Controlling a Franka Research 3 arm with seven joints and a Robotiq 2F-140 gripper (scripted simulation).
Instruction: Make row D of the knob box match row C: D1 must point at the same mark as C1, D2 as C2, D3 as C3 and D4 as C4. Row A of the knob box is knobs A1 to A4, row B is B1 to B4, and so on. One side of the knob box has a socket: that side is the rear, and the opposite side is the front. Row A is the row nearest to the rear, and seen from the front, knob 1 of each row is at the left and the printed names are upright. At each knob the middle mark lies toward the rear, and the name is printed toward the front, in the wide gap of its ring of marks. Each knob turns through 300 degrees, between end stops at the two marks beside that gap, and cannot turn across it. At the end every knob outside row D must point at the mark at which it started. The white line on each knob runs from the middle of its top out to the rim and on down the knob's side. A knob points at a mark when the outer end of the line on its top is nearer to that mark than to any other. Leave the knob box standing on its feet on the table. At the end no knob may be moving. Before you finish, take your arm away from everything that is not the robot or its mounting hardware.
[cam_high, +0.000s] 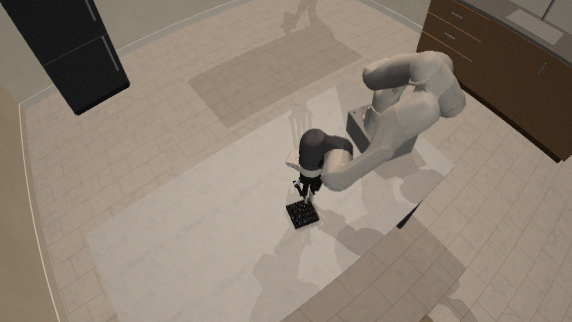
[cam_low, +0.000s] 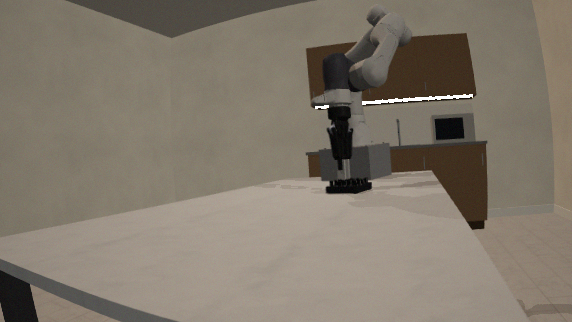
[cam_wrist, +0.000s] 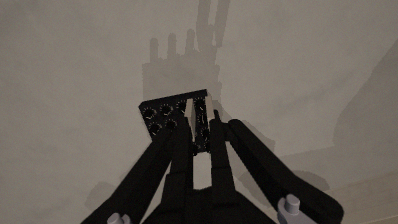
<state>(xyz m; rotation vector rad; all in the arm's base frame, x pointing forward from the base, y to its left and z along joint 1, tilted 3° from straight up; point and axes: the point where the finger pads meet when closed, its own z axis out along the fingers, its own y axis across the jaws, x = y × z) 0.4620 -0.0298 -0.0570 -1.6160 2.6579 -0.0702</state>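
The knob box (cam_high: 303, 212) (cam_low: 350, 188) (cam_wrist: 159, 118) is a small black square box with white-marked knobs, standing on the white table (cam_high: 190, 245) (cam_low: 240, 245) (cam_wrist: 70, 70). My gripper (cam_high: 305, 196) (cam_low: 341, 172) (cam_wrist: 200, 106) points straight down over the box's right-hand part as the wrist view shows it, with the fingertips just above the knobs. The fingers are nearly shut, with only a narrow gap between them, and nothing is gripped. Several knobs show through that gap in the wrist view. The fingers hide the knobs beneath them. The printed names and the knob lines are too small to read.
The arm's grey base block (cam_high: 356, 128) (cam_low: 374, 161) stands on the table just behind the box. Brown cabinets (cam_high: 505, 75) (cam_low: 450, 165) line the far wall, and a black fridge (cam_high: 75, 50) stands off the table.
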